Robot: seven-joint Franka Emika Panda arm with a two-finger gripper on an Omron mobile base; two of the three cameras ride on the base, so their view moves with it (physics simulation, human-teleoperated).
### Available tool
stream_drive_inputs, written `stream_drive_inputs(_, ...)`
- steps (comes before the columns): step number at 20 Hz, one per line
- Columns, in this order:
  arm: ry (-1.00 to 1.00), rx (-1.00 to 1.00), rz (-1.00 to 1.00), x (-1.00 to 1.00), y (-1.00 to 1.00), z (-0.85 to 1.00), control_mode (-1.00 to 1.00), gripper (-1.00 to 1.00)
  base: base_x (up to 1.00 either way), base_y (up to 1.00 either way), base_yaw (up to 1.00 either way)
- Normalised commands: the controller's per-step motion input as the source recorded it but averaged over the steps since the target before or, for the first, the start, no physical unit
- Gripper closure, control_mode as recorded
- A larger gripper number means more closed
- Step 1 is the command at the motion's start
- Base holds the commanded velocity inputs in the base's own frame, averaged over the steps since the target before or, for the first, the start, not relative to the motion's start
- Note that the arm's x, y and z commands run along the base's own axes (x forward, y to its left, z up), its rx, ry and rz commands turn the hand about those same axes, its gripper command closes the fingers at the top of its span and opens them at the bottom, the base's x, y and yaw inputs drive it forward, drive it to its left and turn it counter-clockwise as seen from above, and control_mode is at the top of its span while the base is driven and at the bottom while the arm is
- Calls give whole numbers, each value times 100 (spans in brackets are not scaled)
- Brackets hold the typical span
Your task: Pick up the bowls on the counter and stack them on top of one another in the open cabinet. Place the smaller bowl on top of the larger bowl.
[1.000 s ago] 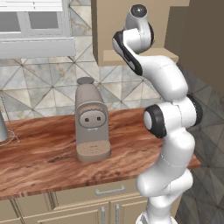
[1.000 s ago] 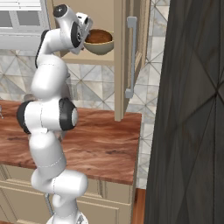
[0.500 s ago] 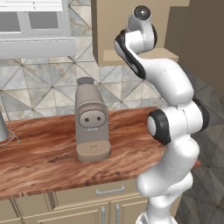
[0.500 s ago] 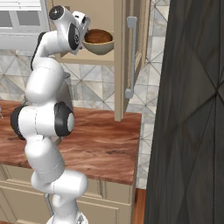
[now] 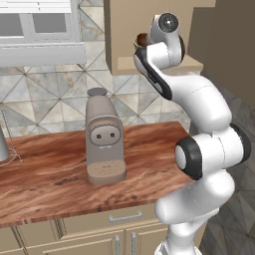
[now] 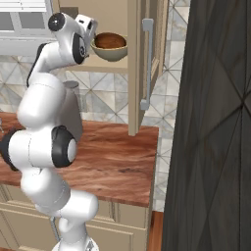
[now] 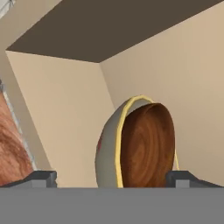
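Fingers of the gripper [image 7: 111, 177] are seen spread wide in the hand view, one tip [image 7: 40, 177] at the lower left and the other at the lower right, with nothing clamped between them; the stacked bowls are framed in the gap but no contact can be made out. Such a wide, empty stance is judged to suit a grasp still to come. Nearest on the bench [image 5: 60, 174] stands the taupe coffee machine [image 5: 103, 137], set back from the front edge and towards the middle, and no bowls are seen on the wood around it, which is read as both having been cleared from there. Higher and further back, the cabinet [image 6: 133, 63] is held open, its door swung outward over the bench's right end so that the shelf can be reached. On that shelf board, close to its front edge, the larger bowl [image 6: 112, 53] is seated, pale olive-yellow, and inside it the smaller bowl [image 6: 110, 41] is nested, its brown interior facing upward in the right base view. The small one is carried by the wide one, as the task demands, and the work is judged not yet complete. Beyond the bowls, the cabinet's plain tan back wall and dark ceiling are seen.
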Motion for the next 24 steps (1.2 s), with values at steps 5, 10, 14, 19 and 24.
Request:
stream_drive_inputs(5, -5, 0, 0, -51, 0, 1, -100, -100, 0, 0, 0)
stream_drive_inputs(10, -2, 0, 0, -54, 0, 4, -100, -100, 0, 0, 0)
stream_drive_inputs(14, -1, 0, 0, -55, 0, 4, -100, -100, 0, 0, 0)
stream_drive_inputs(19, -1, 0, 0, -57, 0, 2, -100, -100, 0, 0, 0)
stream_drive_inputs(24, -2, 0, 0, -60, 0, 0, -100, -100, 0, 0, 0)
